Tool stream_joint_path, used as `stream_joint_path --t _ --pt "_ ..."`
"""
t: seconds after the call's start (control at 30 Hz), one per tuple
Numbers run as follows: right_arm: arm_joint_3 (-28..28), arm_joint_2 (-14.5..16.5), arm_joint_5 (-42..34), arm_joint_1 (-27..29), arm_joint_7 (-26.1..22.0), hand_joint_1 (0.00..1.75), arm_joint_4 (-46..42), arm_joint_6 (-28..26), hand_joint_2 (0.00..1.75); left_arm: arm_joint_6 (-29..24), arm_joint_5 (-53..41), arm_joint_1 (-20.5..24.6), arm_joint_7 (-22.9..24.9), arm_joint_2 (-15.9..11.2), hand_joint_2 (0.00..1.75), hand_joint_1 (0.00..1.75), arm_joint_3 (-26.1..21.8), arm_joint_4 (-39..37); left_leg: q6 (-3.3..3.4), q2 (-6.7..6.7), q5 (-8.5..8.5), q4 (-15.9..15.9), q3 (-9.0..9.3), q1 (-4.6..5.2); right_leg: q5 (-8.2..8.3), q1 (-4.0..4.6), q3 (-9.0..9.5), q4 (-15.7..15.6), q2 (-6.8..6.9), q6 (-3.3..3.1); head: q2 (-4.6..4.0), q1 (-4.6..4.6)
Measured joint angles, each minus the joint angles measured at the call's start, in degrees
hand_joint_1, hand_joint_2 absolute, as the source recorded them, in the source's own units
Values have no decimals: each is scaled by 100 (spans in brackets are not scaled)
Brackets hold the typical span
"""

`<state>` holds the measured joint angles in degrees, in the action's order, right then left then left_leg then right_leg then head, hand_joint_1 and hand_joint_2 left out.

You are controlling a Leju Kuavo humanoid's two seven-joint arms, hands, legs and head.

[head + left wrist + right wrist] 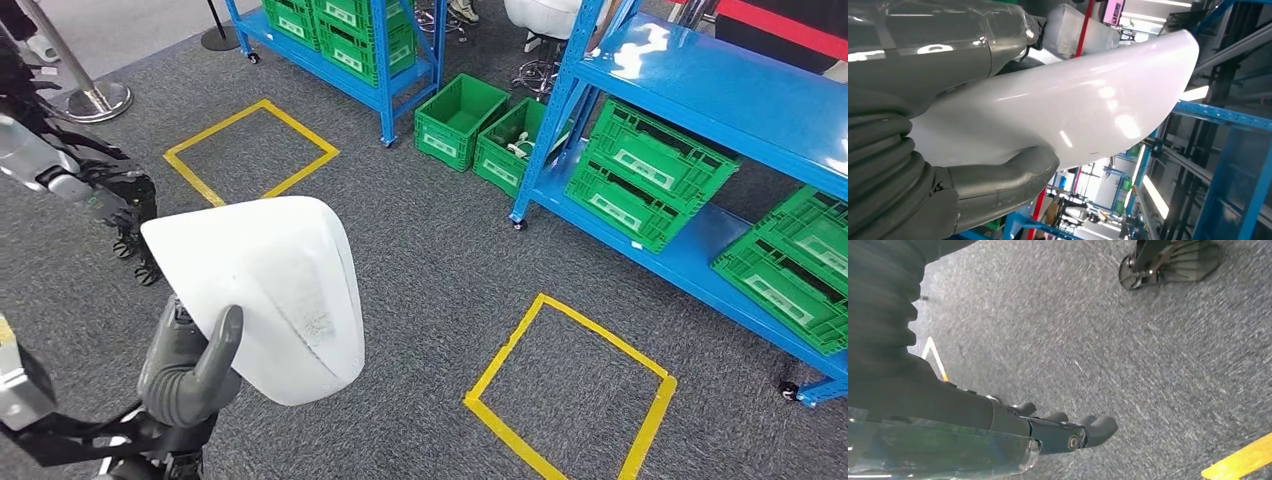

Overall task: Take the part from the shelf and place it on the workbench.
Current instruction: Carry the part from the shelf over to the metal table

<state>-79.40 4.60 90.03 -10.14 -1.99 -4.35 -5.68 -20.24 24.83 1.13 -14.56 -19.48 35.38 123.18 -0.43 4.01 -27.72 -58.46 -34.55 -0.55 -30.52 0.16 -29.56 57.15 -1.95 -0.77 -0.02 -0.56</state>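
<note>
**White part held up over the carpet**

The left hand [190,370] grips the white part [265,290] by its lower edge, thumb pressed on the front. The part is up in the air above the grey carpet [440,270]. Its long side runs from upper left to lower right, with the rounded end low. The right hand [1068,432] hangs over the carpet, fingers loose, holding nothing. Blue shelves [700,90] with green crates [645,170] stand nearby.

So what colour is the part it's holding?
White and glossy; the part shows best in the head view.
</note>
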Motion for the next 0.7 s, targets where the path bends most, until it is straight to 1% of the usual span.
stream_joint_path --t 0.03,0.07,0.1,0.13,0.17,0.2,0.23,0.27,0.3,0.33,0.37,0.4,0.43,0.47,0.53,0.57,0.6,0.63,0.67,0.7 --pt "2 1 0 -8 1 0 0 1 175 0 0 -4 0 -2 175 175 -1 3 -28 -54 -12 -11 -17 6 30 -12 10 -38 36 -16 0 0" --pt "3 2 0 -12 1 0 -1 1 175 0 0 -2 -1 -3 175 175 -1 7 -52 -152 -85 -89 -58 12 66 -24 21 -82 70 -39 0 9" --pt "4 3 0 -13 1 0 -1 1 175 1 0 0 -1 -3 175 175 -1 10 -73 -262 -223 -279 -146 15 98 -35 28 -125 111 -59 0 21" --pt "5 2 0 -10 1 0 -2 1 175 1 0 0 -1 -4 175 175 0 10 -93 -367 -412 -585 -288 6 114 -35 27 -138 149 -72 0 36" --pt "5 1 0 -1 1 0 -2 1 175 1 0 2 0 -3 175 175 1 10 -119 -405 -606 -961 -460 -8 118 -31 15 -136 186 -80 0 49" --pt "6 -1 0 7 1 0 -2 2 175 1 0 -2 0 -3 175 175 1 8 -144 -408 -739 -1294 -611 -23 118 -29 3 -125 228 -80 0 55" --pt "6 0 0 13 1 0 -2 2 175 0 0 -6 1 -4 175 175 1 7 -164 -408 -777 -1484 -691 -35 114 -27 -6 -113 266 -76 0 57" --pt "6 1 0 13 2 0 -1 2 175 0 0 -8 1 -4 175 175 1 6 -178 -414 -700 -1454 -657 -43 107 -28 -11 -98 302 -69 0 59" --pt "6 3 0 10 6 0 -1 3 175 0 0 -9 1 -4 175 175 1 6 -184 -437 -536 -1209 -510 -49 94 -32 -11 -80 331 -56 0 61" --pt "6 4 0 5 16 0 0 5 175 0 0 -10 1 -4 175 175 1 7 -186 -498 -354 -825 -292 -51 74 -35 -8 -54 355 -31 0 64" --pt "6 4 0 0 28 0 -1 8 175 0 0 -8 3 -3 175 175 1 7 -176 -588 -234 -459 -84 -40 47 -25 -13 -21 373 0 0 73" --pt "6 3 -1 -5 40 0 -1 11 175 0 0 -8 5 -3 175 175 1 8 -147 -658 -171 -201 57 -29 24 -14 -20 10 387 34 0 75" --pt "6 1 -1 -7 49 0 -2 16 175 1 0 -10 8 -2 175 175 1 8 -113 -706 -167 -68 123 -15 8 -2 -25 33 404 63 0 68" --pt "6 -2 -2 -8 52 0 -3 21 175 7 0 -9 13 -3 175 175 1 8 -73 -704 -187 -52 127 1 1 6 -28 41 422 84 0 58" --pt "6 -7 -8 -7 47 0 -5 31 175 35 0 1 19 -2 175 175 3 7 -3 -628 -169 -43 114 0 -27 -10 -20 52 441 127 0 36" --pt "6 -8 -12 -7 34 0 -6 35 175 60 0 18 21 1 175 175 4 6 28 -587 -158 -36 110 -5 -101 -20 -44 125 408 157 0 32" --pt "6 -10 -15 -5 15 0 -7 38 175 88 0 40 22 5 175 175 6 2 56 -548 -145 -28 104 -13 -235 -28 -114 302 359 186 0 28" --pt "6 -13 -18 0 -9 0 -7 39 175 116 -1 65 27 10 175 175 8 -3 78 -507 -134 -25 94 -15 -420 -33 -238 596 301 211 0 21" --pt "5 -17 -21 7 -39 0 -8 38 175 144 -6 86 43 13 175 175 8 -10 95 -459 -125 -26 80 -10 -624 -36 -411 989 260 221 0 13" --pt "5 -23 -34 15 -70 0 -8 33 175 164 -12 101 69 13 175 175 8 -19 108 -411 -118 -27 68 -2 -784 -36 -581 1370 243 223 0 9"
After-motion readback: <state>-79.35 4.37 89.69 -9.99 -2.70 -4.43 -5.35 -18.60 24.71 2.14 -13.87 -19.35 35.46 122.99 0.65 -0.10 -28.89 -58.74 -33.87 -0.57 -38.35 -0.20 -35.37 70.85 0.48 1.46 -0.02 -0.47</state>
